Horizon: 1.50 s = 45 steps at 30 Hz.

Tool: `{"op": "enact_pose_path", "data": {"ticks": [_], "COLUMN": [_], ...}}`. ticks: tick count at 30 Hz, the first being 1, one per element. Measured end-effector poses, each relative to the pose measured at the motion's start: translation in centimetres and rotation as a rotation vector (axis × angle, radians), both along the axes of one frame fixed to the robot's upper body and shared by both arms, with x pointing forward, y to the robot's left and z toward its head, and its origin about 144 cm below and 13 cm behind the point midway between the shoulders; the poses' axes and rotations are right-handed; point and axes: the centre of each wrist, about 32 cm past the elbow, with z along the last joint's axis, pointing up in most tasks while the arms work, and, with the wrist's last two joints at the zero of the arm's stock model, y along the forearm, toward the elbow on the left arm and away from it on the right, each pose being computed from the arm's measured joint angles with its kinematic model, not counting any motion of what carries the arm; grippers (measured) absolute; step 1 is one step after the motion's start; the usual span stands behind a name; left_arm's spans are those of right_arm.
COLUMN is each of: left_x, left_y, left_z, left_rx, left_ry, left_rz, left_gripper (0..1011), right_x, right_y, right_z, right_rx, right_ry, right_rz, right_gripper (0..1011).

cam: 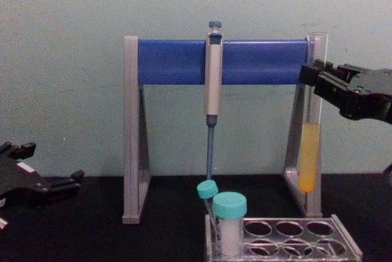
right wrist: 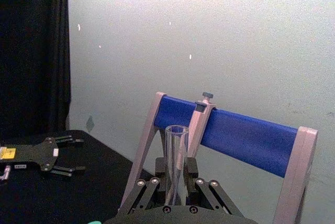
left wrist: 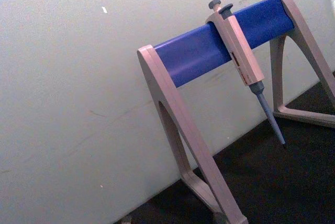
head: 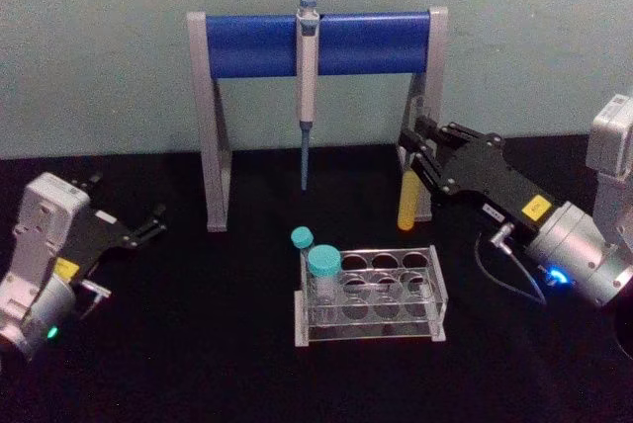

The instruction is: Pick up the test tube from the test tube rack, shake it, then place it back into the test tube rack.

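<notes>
1. The right gripper (cam: 315,77) reaches in from the right edge of the chest view, its fingers closed on the upper clear part of the test tube (cam: 309,158).
2. The grip sits well above the yellow liquid, probably so the contents stay visible and the lower end is free to swing during a shake.
3. The tube hangs nearly upright at right of centre, in front of the right leg of the pipette stand (head: 247,42). It is fully clear of the rack (head: 366,332), which sits low and central on the black table (head: 198,344).
4. Holding the open mouth upward likely keeps the liquid from spilling.
5. Two teal-capped vials (head: 323,270) occupy the rack's left end. The holes on the right, below the tube, look free for its return.
6. The left gripper (right wrist: 78,156) rests near the table at lower left, fingers spread and holding nothing, well apart from the work.
</notes>
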Motion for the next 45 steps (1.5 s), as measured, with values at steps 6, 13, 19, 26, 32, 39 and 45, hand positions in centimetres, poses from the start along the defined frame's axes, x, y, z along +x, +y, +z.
{"op": "enact_pose_path", "data": {"ticks": [6, 13, 19, 26, 32, 39, 45], "left_x": [0.0, 0.0, 0.0, 0.0, 0.0, 0.0, 0.0], "left_y": [0.0, 0.0, 0.0, 0.0, 0.0, 0.0, 0.0], "left_z": [0.0, 0.0, 0.0, 0.0, 0.0, 0.0, 0.0], "left_rx": [0.0, 0.0, 0.0, 0.0, 0.0, 0.0, 0.0], "left_ry": [0.0, 0.0, 0.0, 0.0, 0.0, 0.0, 0.0], "left_rz": [0.0, 0.0, 0.0, 0.0, 0.0, 0.0, 0.0], "left_gripper": [1001, 1001, 1001, 1001, 1001, 1001, 1001], "right_x": [0.4, 0.8, 0.4, -0.9, -2.4, -2.8, -2.0], "right_y": [0.2, 0.1, -0.6, -1.9, -3.0, -2.9, -1.5], "right_z": [-0.3, -0.2, 0.7, 1.8, 2.7, 3.6, 3.7], "right_rx": [0.012, 0.047, 0.041, -0.015, -0.088, -0.185, -0.229], "right_ry": [0.006, 0.041, 0.118, 0.186, 0.187, 0.119, 0.056], "right_rz": [0.028, 0.106, 0.175, 0.174, 0.078, -0.058, -0.118], "right_gripper": [223, 223, 223, 223, 223, 223, 223]}}
